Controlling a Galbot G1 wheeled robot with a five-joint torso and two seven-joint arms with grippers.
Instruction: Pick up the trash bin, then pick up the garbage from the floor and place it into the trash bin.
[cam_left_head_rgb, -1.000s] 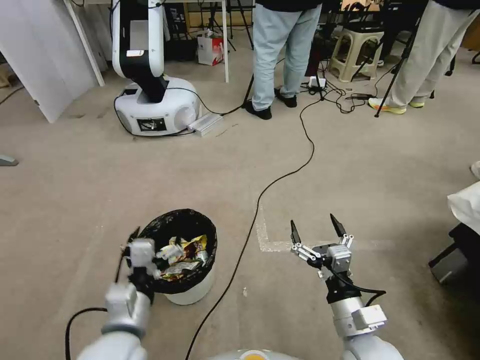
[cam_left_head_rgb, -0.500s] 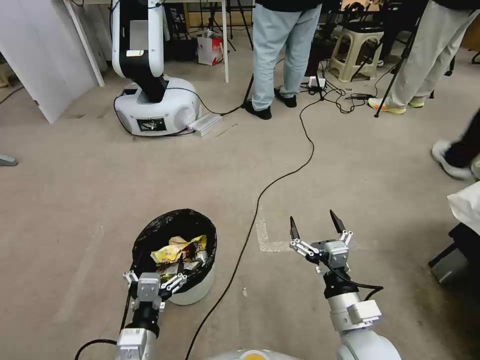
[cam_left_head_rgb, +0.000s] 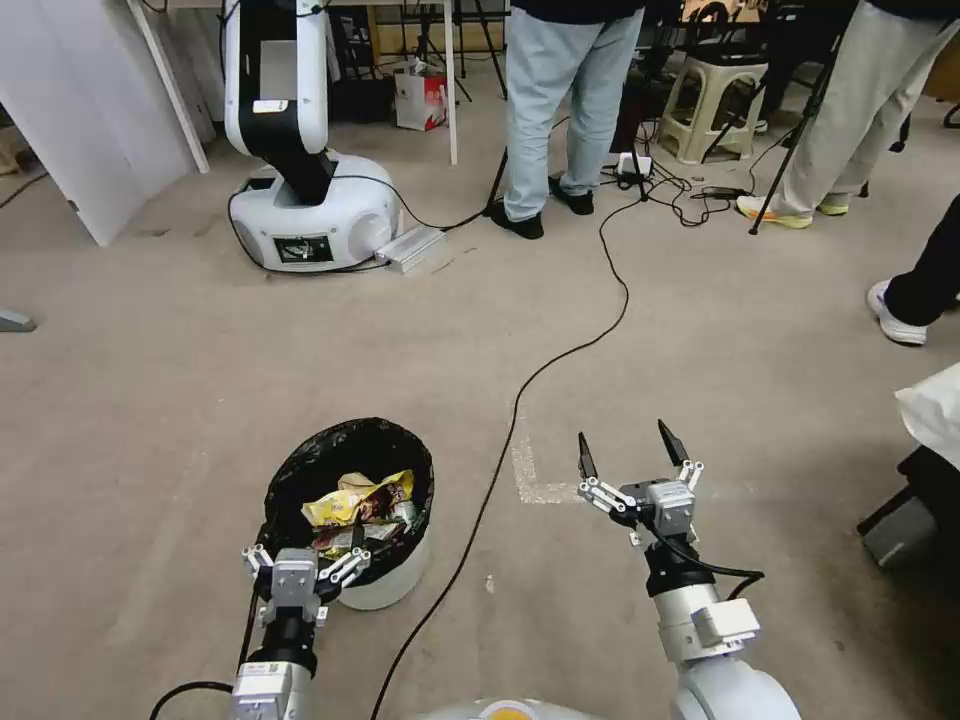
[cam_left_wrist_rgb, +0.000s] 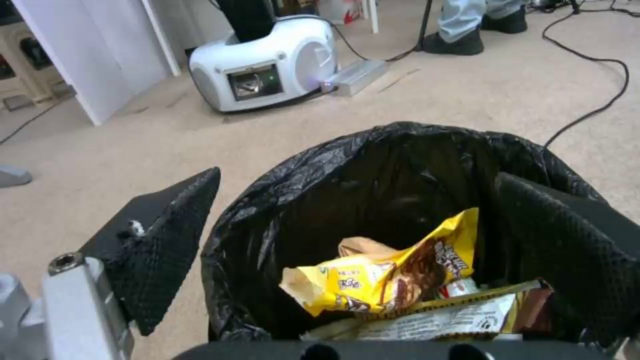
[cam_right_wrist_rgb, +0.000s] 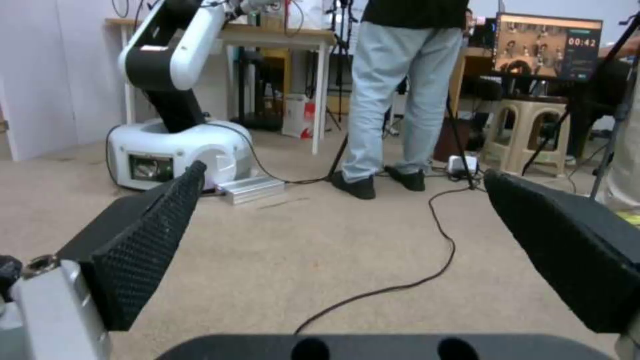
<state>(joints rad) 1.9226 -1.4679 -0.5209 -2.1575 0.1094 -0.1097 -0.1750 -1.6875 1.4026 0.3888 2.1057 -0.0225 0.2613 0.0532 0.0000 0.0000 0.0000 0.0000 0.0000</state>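
Observation:
The trash bin (cam_left_head_rgb: 385, 590), a white bucket lined with a black bag (cam_left_wrist_rgb: 373, 165), stands on the carpet at lower left. Garbage lies inside it: a yellow wrapper (cam_left_head_rgb: 350, 500) (cam_left_wrist_rgb: 373, 280), brown paper and printed wrappers. My left gripper (cam_left_head_rgb: 308, 548) (cam_left_wrist_rgb: 360, 175) is open at the bin's near rim. One finger (cam_left_wrist_rgb: 167, 235) is outside the bag and the other (cam_left_wrist_rgb: 567, 250) is over its right side. My right gripper (cam_left_head_rgb: 622, 438) (cam_right_wrist_rgb: 345, 170) hangs open and holds nothing, above bare carpet to the bin's right.
A black cable (cam_left_head_rgb: 520, 400) snakes across the carpet between the bin and my right arm. A white tape corner (cam_left_head_rgb: 530, 485) marks the floor. A white robot base (cam_left_head_rgb: 310, 215), standing people, a stool (cam_left_head_rgb: 715, 105) and tripods are farther off. A dark object (cam_left_head_rgb: 905, 520) sits at the right edge.
My left gripper dropped from above the bin's left rim to its near rim and now stands open. The right gripper barely shifted. A person's leg has come in at the right edge.

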